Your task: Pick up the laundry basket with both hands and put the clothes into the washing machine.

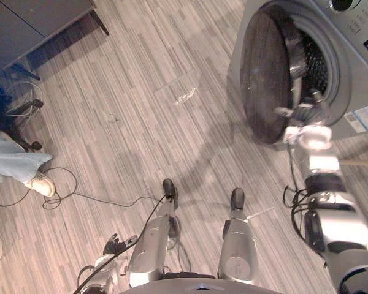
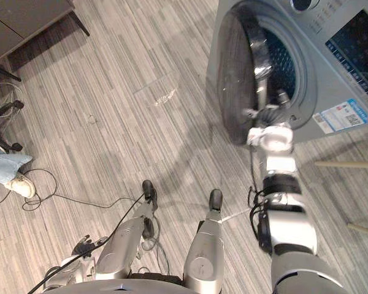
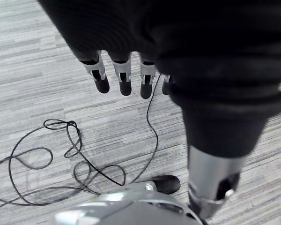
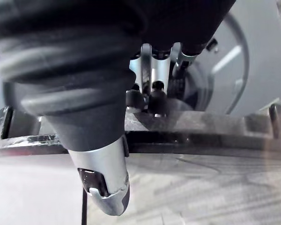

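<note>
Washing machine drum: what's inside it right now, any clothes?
The drum shows its dark perforated wall, with nothing lying in that part. The open door and the right robot hand, fingers hooked on its rim, cover the rest, so its contents there cannot be seen.

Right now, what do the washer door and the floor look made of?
Door: dark tinted glass or clear plastic, going by the glossy sheen and faint reflections on its round pane; which of the two I can't tell. Floor: matte grey striped planks, likely wood-look laminate or vinyl, with one pale glare patch.
</note>
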Controlling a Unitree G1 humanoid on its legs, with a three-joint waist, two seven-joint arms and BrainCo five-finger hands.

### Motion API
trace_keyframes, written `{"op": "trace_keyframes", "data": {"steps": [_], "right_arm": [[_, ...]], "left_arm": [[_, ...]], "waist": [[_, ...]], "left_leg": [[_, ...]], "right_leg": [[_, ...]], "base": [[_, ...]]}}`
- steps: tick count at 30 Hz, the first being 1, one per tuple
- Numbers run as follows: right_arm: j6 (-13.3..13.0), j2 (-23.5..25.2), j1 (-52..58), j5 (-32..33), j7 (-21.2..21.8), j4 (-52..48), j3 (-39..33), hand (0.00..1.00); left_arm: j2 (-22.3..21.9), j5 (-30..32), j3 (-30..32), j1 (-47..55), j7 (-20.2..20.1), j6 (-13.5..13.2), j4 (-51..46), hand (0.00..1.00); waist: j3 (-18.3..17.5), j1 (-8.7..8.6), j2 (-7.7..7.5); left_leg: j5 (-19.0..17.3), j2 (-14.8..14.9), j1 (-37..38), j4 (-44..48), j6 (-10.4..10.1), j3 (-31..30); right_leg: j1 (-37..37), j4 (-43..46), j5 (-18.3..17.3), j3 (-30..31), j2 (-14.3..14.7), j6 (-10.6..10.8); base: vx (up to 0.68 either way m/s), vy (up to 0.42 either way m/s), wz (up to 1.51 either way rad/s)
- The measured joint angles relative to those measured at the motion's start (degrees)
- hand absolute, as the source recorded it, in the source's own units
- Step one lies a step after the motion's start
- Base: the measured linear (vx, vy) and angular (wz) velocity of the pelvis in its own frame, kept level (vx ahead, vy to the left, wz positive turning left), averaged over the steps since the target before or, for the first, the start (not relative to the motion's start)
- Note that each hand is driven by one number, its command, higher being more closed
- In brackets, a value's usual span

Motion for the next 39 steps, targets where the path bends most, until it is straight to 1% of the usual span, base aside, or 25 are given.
{"op": "trace_keyframes", "data": {"steps": [1,3,6,7,8,10,12,14,16,19,22,24,25,26,27,28,29,30,31,32,34,35,37,38,39], "right_arm": [[-0.03,1.34,2.34,-0.08,1.09,-2.29,0.71,0.0],[-0.07,4.08,6.12,-0.18,3.13,-5.38,2.7,0.0],[-0.08,9.42,10.97,-0.56,6.17,-8.77,4.4,0.0],[-0.14,11.05,12.54,-0.51,6.35,-9.94,4.38,0.0],[-0.27,11.77,13.11,-0.46,6.64,-10.1,4.34,0.0],[-0.36,12.91,15.44,0.26,7.02,-10.72,3.83,0.0],[-0.42,13.82,18.52,0.49,7.03,-12.7,1.79,0.0],[-0.41,13.82,21.22,0.5,6.98,-13.79,-0.68,0.0],[-0.41,13.76,24.0,0.51,6.68,-14.26,-4.16,0.0],[-0.41,13.9,27.72,0.52,6.01,-14.6,-6.84,0.0],[-0.5,15.31,31.62,0.59,5.95,-17.31,-9.22,0.0],[-1.28,17.46,34.1,1.86,5.92,-19.43,-11.06,0.0],[-1.64,18.69,35.25,2.66,5.86,-19.64,-12.25,0.0],[-1.67,19.42,36.11,3.63,5.8,-19.65,-12.3,0.0],[-1.7,19.87,36.65,4.06,5.78,-19.67,-12.33,0.0],[-1.75,20.62,38.11,5.02,5.76,-20.18,-12.32,0.0],[-2.0,21.29,40.0,6.71,5.78,-21.25,-12.23,0.0],[-2.11,21.68,40.6,7.49,5.79,-21.29,-12.23,0.0],[-2.23,22.63,41.68,9.23,5.77,-21.29,-12.18,0.0],[-2.43,23.01,42.33,9.75,5.78,-21.29,-12.03,0.0],[-2.89,24.3,45.39,12.18,5.9,-21.8,-11.49,0.0],[-2.93,24.71,46.24,12.97,5.92,-22.25,-11.4,0.0],[-3.66,25.95,49.91,14.07,6.03,-24.36,-10.54,0.0],[-3.84,26.47,51.05,14.13,6.0,-25.33,-10.32,0.0],[-4.22,27.48,53.57,15.04,6.02,-27.29,-9.4,0.0]], "left_arm": [[0.04,0.04,0.02,-0.02,-0.09,0.17,0.08,0.0],[0.19,0.11,0.26,-0.01,-0.16,0.46,1.14,0.0],[0.97,1.24,0.61,0.06,-0.18,1.55,1.63,0.0],[1.06,1.34,1.7,0.15,-0.18,1.77,1.67,0.0],[1.08,1.81,2.36,0.31,-0.18,1.85,1.7,0.0],[1.56,3.15,3.58,0.38,-0.16,2.3,1.99,0.0],[1.82,3.7,4.16,0.51,-0.16,2.63,2.3,0.0],[1.83,4.7,4.47,0.48,-0.16,2.95,2.28,0.0],[1.83,5.95,4.45,0.5,-0.16,3.18,2.3,0.0],[1.81,7.75,4.07,-0.26,-0.17,3.7,2.27,0.0],[1.74,9.34,1.61,-3.22,-0.3,4.03,2.16,0.0],[1.76,10.16,-1.05,-6.81,-0.3,4.26,2.06,0.0],[1.89,10.17,-2.59,-9.83,-0.27,4.26,1.95,0.0],[2.38,10.17,-4.01,-12.39,-0.17,4.24,1.25,0.0],[2.69,10.17,-4.77,-13.89,-0.14,4.23,1.09,0.0],[3.45,10.61,-5.91,-17.11,-0.2,4.25,1.08,0.0],[4.55,12.59,-6.83,-20.69,-0.13,4.26,1.1,0.0],[5.39,13.13,-6.87,-22.55,-0.07,4.23,1.11,0.0],[7.87,13.62,-6.81,-26.48,0.25,4.22,1.24,0.0],[9.32,13.6,-6.79,-28.52,0.57,4.22,1.37,0.0],[16.21,13.51,-6.76,-37.05,1.36,4.2,2.65,0.0],[18.08,13.51,-6.77,-39.18,1.4,4.18,3.25,0.0],[24.83,13.46,-6.81,-47.03,2.15,3.86,3.84,0.0],[25.93,13.47,-6.81,-48.85,2.39,3.5,3.83,0.0],[27.37,13.46,-6.79,-51.13,2.91,2.64,3.6,0.0]], "waist": [[-0.2,-0.01,-0.19],[-2.15,0.58,-1.07],[-4.32,0.96,-3.17],[-5.09,1.37,-4.19],[-5.72,1.51,-4.83],[-7.41,1.83,-6.71],[-8.67,1.78,-7.65],[-9.39,1.61,-7.93],[-10.19,0.8,-7.94],[-11.28,0.27,-8.07],[-11.33,-0.2,-8.22],[-11.4,-0.95,-8.49],[-11.34,-1.5,-8.8],[-11.1,-2.23,-9.59],[-10.84,-2.67,-10.06],[-10.41,-3.45,-10.81],[-10.03,-4.34,-11.47],[-9.77,-4.85,-11.94],[-9.17,-5.99,-13.0],[-8.83,-6.41,-13.63],[-7.53,-7.96,-15.97],[-7.23,-8.34,-16.55],[-6.29,-9.28,-18.17],[-5.92,-9.46,-18.48],[-5.6,-9.45,-18.81]], "left_leg": [[-0.12,0.02,0.38,0.0,-0.24,-0.61],[-0.25,0.05,0.19,0.01,-0.45,-0.77],[-0.4,-0.34,1.58,0.02,-0.41,-1.81],[-0.69,-0.49,2.37,0.02,-0.41,-1.79],[-0.86,-0.56,2.62,0.02,-0.55,-1.69],[-1.28,-0.67,3.68,0.0,-0.38,-0.69],[-1.65,-0.69,4.44,-0.12,-0.42,-0.22],[-1.92,-0.7,5.42,-0.33,-0.39,0.46],[-2.28,-0.61,6.44,-0.35,-0.47,1.13],[-2.7,-0.23,6.79,-0.37,-0.62,1.69],[-2.84,0.4,6.49,-0.37,-0.77,3.05],[-2.81,1.04,4.73,-0.36,-0.82,4.6],[-2.7,1.38,3.5,-0.37,-0.97,5.8],[-2.67,1.45,2.79,-0.39,-1.0,7.01],[-2.73,1.48,2.75,-0.39,-1.04,7.93],[-2.99,1.63,2.78,-0.39,-1.25,9.96],[-3.01,1.81,2.57,-0.39,-1.42,11.95],[-3.08,1.96,2.44,-0.38,-1.48,12.89],[-3.21,2.4,1.95,-0.37,-1.69,14.89],[-3.32,2.63,1.76,-0.35,-1.84,15.75],[-3.45,3.88,0.75,-0.01,-2.19,19.15],[-3.43,4.18,0.55,0.01,-2.32,19.99],[-3.6,5.67,-1.06,0.83,-3.16,22.15],[-4.29,6.33,-2.04,2.52,-3.47,22.35],[-6.6,8.48,-4.71,7.4,-3.6,22.45]], "right_leg": [[0.93,-0.13,-0.26,-0.57,0.06,0.03],[1.01,-0.2,-0.57,-1.08,0.06,-0.15],[3.78,-1.21,-0.65,-1.97,-0.12,0.22],[4.81,-1.83,-0.65,-2.0,-0.19,0.23],[5.13,-2.22,-0.65,-1.93,-0.23,0.23],[6.46,-3.6,-0.38,-1.47,-0.23,0.45],[7.03,-4.31,-0.07,-0.95,-0.21,0.48],[7.73,-4.68,0.01,-0.26,-0.19,0.47],[8.63,-5.33,0.04,0.04,-0.12,0.46],[8.65,-5.9,0.09,0.7,0.23,0.38],[7.7,-6.66,0.12,2.19,0.9,0.33],[4.92,-6.73,0.2,3.94,1.56,0.22],[3.12,-6.77,0.47,5.14,1.86,-0.01],[1.34,-6.78,1.97,6.78,1.9,-0.25],[0.46,-6.78,2.53,7.83,1.93,-0.35],[-0.81,-6.79,3.29,9.78,2.07,-0.31],[-2.18,-6.71,4.02,11.79,2.31,-0.41],[-2.95,-6.73,4.41,12.86,2.54,-0.47],[-4.71,-6.85,5.22,14.66,3.02,-0.59],[-5.63,-6.87,5.53,15.76,3.4,-0.78],[-8.51,-7.62,7.28,19.06,4.77,-0.64],[-9.13,-7.88,7.75,19.79,5.05,-0.73],[-11.45,-8.28,8.71,21.65,6.44,-0.82],[-11.82,-8.32,8.75,21.65,6.61,-0.82],[-12.64,-8.33,9.12,21.45,7.11,-0.63]], "base": [[0.03,-0.03,0.33],[0.03,-0.018,0.16],[0.06,-0.009,0.2],[0.04,0.002,0.09],[0.06,0.003,-0.04],[0.04,-0.001,-0.13],[0.02,-0.011,-0.2],[0.02,-0.011,-0.19],[0.0,-0.007,-0.11],[0.0,-0.016,-0.14],[-0.01,-0.023,-0.23],[-0.02,-0.04,-0.39],[-0.01,-0.05,-0.53],[0.0,-0.041,-0.56],[0.0,-0.033,-0.72],[0.01,-0.036,-0.82],[0.02,-0.052,-0.85],[0.03,-0.056,-0.83],[0.02,-0.053,-0.68],[0.01,-0.081,-0.82],[0.02,-0.099,-0.77],[0.03,-0.099,-0.66],[0.02,-0.116,-0.47],[0.0,-0.128,-0.2],[-0.02,-0.148,-0.11]]}}
